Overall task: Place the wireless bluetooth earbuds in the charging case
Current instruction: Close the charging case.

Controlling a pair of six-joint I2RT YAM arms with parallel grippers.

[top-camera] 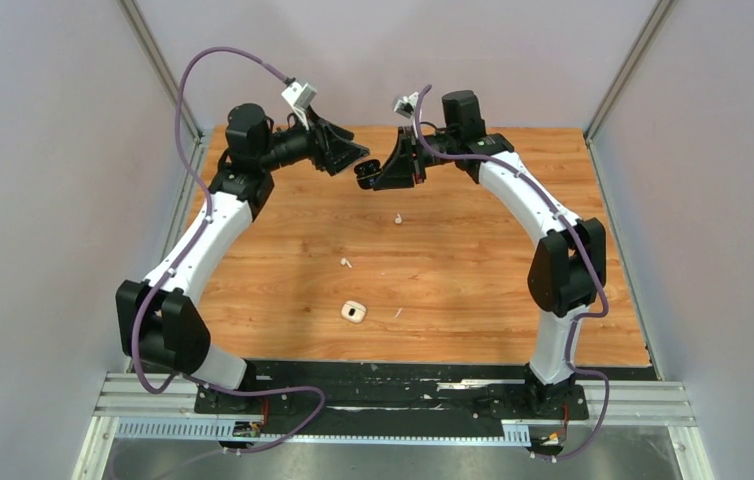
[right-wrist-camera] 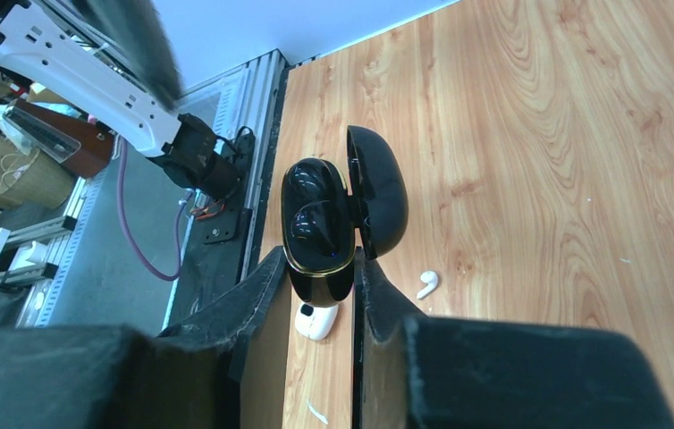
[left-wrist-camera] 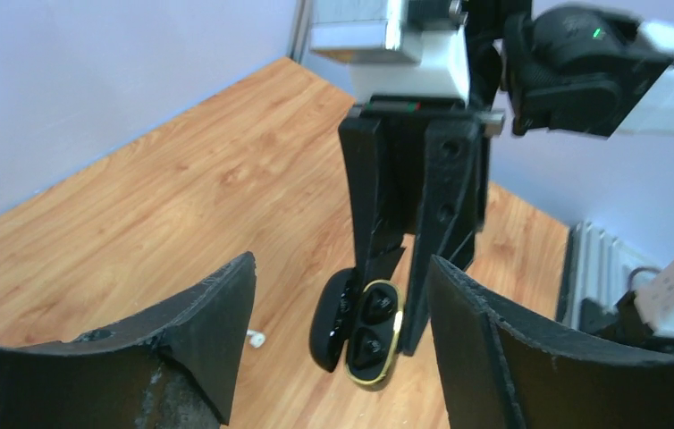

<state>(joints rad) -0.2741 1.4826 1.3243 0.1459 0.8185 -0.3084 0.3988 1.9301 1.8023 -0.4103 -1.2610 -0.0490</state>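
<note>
One white case lay on the wooden table nearest the arm bases, with a small white fragment just beside it, too small for you to identify. Farther out, you found two white earbuds loose on the wood and well apart: the first white earbud beyond the white case, the second white earbud farther still.

At the far end, above the table, the two grippers faced each other. The right gripper was clamped on the lower body of the black case, holding it off the surface. You saw its lid swung open. Both black earbuds sat in their sockets inside the gold-rimmed opening.

The left gripper was spread wide and held nothing. Its fingers stood to either side of the black case in the left wrist view, apart from it. You could not tell from any view whether the white case held anything.
</note>
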